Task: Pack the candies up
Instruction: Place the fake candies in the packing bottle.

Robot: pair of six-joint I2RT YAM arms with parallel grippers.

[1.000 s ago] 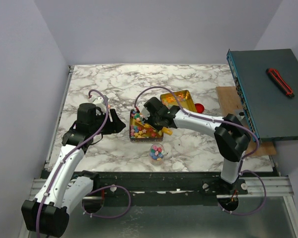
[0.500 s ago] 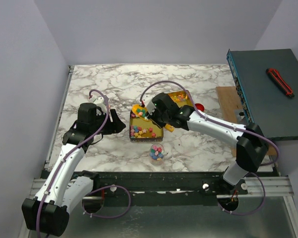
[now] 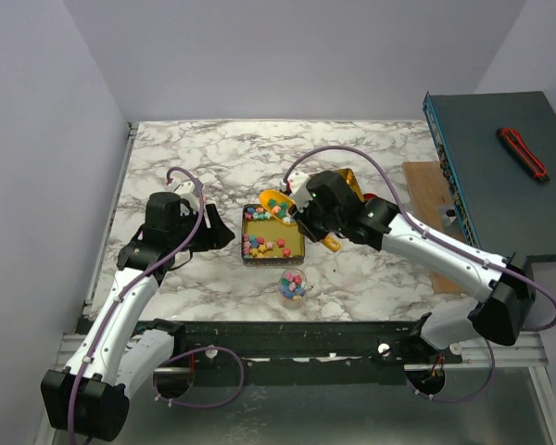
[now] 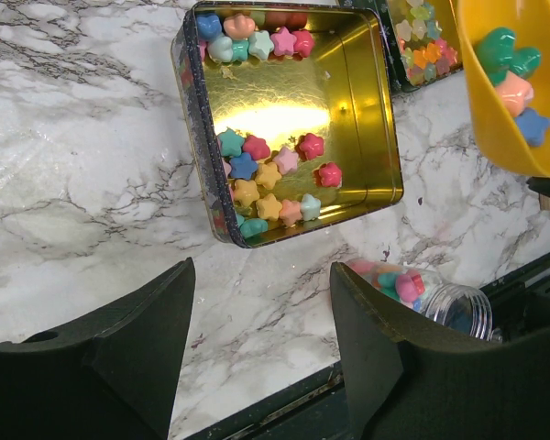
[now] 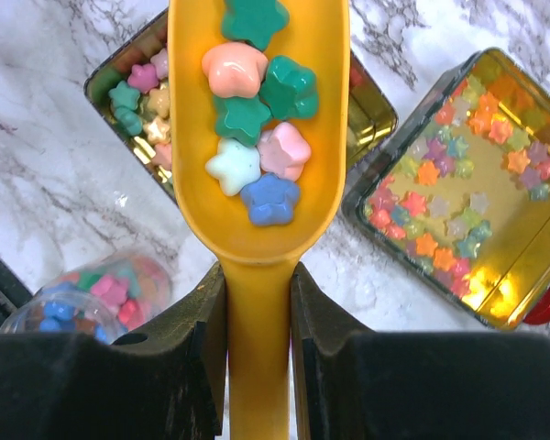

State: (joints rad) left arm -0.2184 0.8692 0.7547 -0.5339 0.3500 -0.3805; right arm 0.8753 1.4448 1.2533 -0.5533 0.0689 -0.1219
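White marble-patterned counter (image 3: 213, 148), plain walls on three sides. Left hand (image 4: 261, 307): fingers spread, nothing between them, poised over bare counter just left of the near tin (image 4: 284, 101). Right hand (image 5: 257, 339): pinching the handle of a yellow scoop (image 5: 257, 246), which is raised over the near tin's far edge. Near tin: square, gold inside, pastel star candies (image 4: 270, 174) grouped at its near and far sides, middle bare. Second tin (image 5: 529, 240): beside the first on its right, holding glossy orange, red and green candies. Clear jar (image 3: 294, 284): in front of the near tin, apart from it, partly filled with candies. Scoop bowl carries about eight pastel candies: green, pink, white, blue.
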